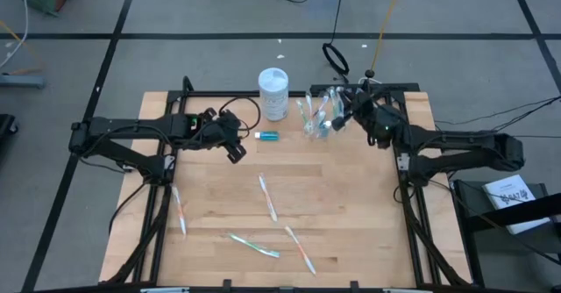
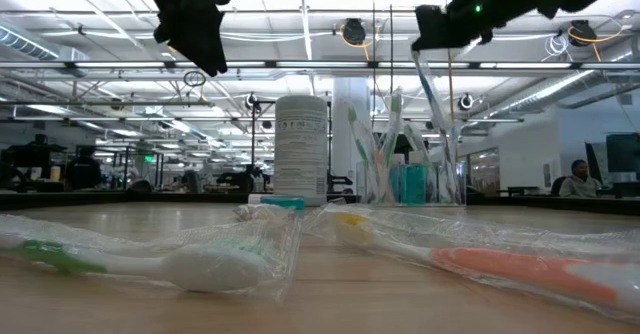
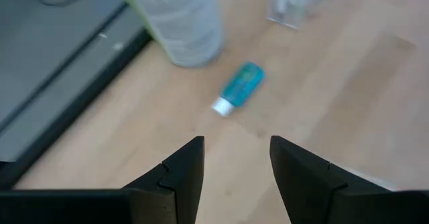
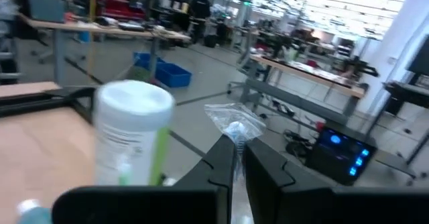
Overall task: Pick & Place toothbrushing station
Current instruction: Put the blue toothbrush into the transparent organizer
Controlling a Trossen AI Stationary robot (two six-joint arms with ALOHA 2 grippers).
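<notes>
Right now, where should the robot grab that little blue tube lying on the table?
Probably across the middle of the small blue tube, from straight above. It lies flat on the wooden table, clear of the white canister, and the open left gripper hovers beside it.

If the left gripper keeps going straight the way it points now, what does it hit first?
Most likely the small blue tube lying on the table, ahead of the open left gripper. The white canister stands off to one side of that line; depth is uncertain.

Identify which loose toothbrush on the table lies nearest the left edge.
The orange-accented toothbrush beside the left frame rail; the other three loose ones lie nearer the table's middle and front.
</notes>
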